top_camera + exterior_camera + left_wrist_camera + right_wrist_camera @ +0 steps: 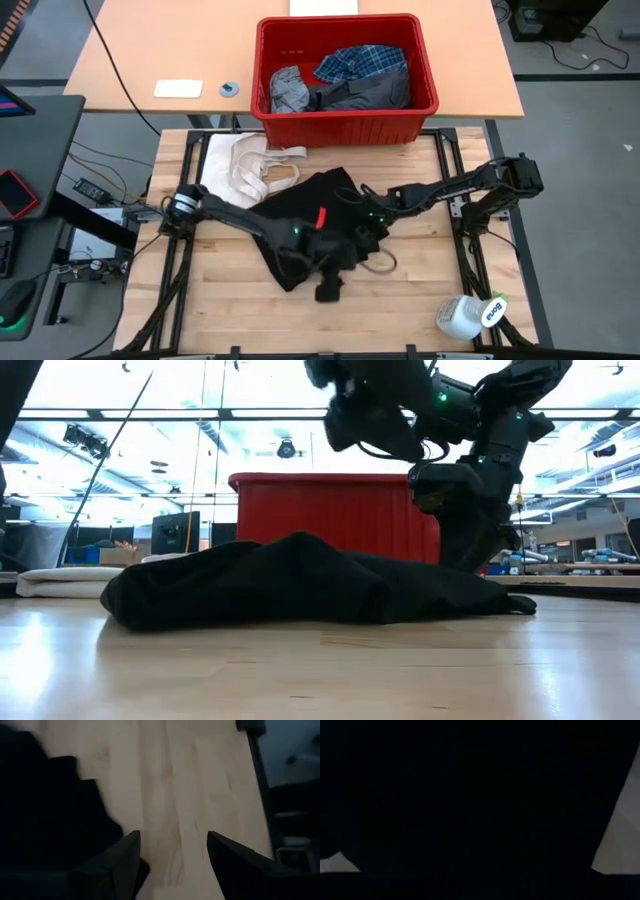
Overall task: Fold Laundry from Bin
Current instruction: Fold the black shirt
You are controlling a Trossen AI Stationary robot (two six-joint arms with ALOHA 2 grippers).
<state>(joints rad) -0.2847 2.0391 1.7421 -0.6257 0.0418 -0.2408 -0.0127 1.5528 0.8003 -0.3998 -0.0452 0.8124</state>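
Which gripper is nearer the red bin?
Right. The right gripper sits over the black garment, just below the bin; the left gripper is farther, at the garment's near edge.

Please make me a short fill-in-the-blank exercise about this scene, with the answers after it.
1. The bin is coloured ____.
2. The black garment lies on the ____, not in the bin.
3. The left pincer is open, and between its fingers only bare ____ shows.
4. The plaid shirt lies inside the ____.

Answers: red; table; wood; bin
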